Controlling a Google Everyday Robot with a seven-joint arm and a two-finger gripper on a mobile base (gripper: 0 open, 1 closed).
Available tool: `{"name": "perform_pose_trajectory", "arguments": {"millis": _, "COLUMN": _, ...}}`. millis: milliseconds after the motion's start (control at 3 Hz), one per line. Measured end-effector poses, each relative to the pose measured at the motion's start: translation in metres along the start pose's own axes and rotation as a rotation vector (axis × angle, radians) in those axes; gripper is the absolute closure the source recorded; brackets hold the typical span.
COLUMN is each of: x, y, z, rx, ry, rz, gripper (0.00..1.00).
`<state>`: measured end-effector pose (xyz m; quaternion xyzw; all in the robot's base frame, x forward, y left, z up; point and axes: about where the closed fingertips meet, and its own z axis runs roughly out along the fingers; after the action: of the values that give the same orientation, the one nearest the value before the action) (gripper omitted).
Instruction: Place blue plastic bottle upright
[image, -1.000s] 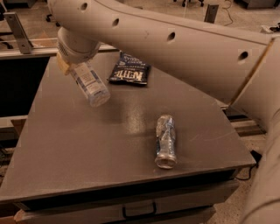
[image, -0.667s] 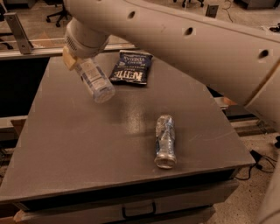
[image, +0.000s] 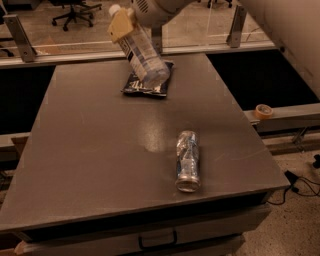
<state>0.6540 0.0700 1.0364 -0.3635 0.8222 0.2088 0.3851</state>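
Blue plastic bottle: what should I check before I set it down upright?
1. Grip: end effector shut on the blue plastic bottle near its cap: ok.
2. Bottle upright: not ok; it is tilted, cap up-left, base down-right.
3. Base height over the table: cannot tell.
4. Landing spot: not ok; the base overlaps the chip bag in this view.
5. Silver bottle lies apart, near the front edge: ok.

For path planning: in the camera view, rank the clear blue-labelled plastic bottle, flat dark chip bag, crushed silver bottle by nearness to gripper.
Gripper, upper left:
1. Plastic bottle, held in it.
2. Chip bag, below, far side.
3. Silver bottle, near right.
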Motion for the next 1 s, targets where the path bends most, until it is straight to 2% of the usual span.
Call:
{"name": "perform_pose_trajectory", "arguments": {"millis": 333, "x": -0.007, "y": -0.018, "z": -0.048, "rx": -0.096, "ry": -0.067, "rz": -0.061, "gripper": 1.0}}
{"name": "perform_pose_trajectory", "arguments": {"millis": 667, "x": -0.02, "y": -0.02, "z": -0.069, "rx": -0.1, "ry": -0.107, "rz": -0.157, "gripper": 1.0}}
{"name": "perform_pose_trajectory", "arguments": {"millis": 1000, "x": -0.019, "y": -0.021, "z": -0.062, "rx": -0.135, "ry": -0.149, "rz": -0.134, "gripper": 1.0}}
